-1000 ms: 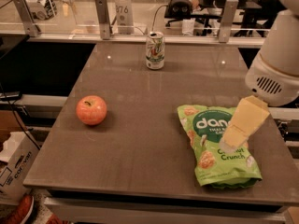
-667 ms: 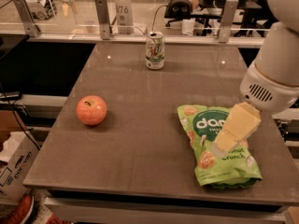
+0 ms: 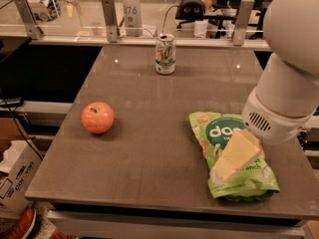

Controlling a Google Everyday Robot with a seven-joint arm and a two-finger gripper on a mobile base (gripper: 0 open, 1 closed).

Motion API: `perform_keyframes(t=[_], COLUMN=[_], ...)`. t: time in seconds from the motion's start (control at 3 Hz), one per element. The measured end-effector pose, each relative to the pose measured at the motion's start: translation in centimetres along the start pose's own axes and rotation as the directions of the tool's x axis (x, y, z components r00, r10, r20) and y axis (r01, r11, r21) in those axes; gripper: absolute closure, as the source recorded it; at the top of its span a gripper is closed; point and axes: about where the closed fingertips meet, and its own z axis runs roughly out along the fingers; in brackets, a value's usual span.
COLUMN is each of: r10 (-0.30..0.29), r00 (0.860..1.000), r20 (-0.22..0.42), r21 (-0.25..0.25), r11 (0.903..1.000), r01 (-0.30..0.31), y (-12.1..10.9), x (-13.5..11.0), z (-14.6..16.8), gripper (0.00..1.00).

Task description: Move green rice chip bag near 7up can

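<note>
The green rice chip bag (image 3: pixel 217 132) lies flat on the right front part of the grey table (image 3: pixel 149 153), with its "dang" circle partly covered. My gripper (image 3: pixel 222 170) hangs from the big white arm (image 3: pixel 286 78) at the right, right over the middle of the bag, and hides part of its print. I cannot tell whether it touches the bag. The 7up can (image 3: pixel 165 54) stands upright at the far middle edge of the table, well away from the bag.
A red-orange apple (image 3: pixel 97 117) sits on the left half of the table. A rail with posts and a glass panel (image 3: pixel 109 19) runs behind the far edge. A cardboard box (image 3: pixel 15 178) stands on the floor at the left.
The arm has come in from the right and lowered, so the gripper now sits further left and lower over the bag. The bag, can and apple have not moved.
</note>
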Motion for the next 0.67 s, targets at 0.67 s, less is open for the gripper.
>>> perform_keyframes(t=[0.67], r10=[-0.002], r00=[1.0], r20=[-0.015], r21=[-0.029], r11=[0.9996], r01=[0.002], y=[2.3], x=[-0.1], z=[2.7], gripper=[0.0])
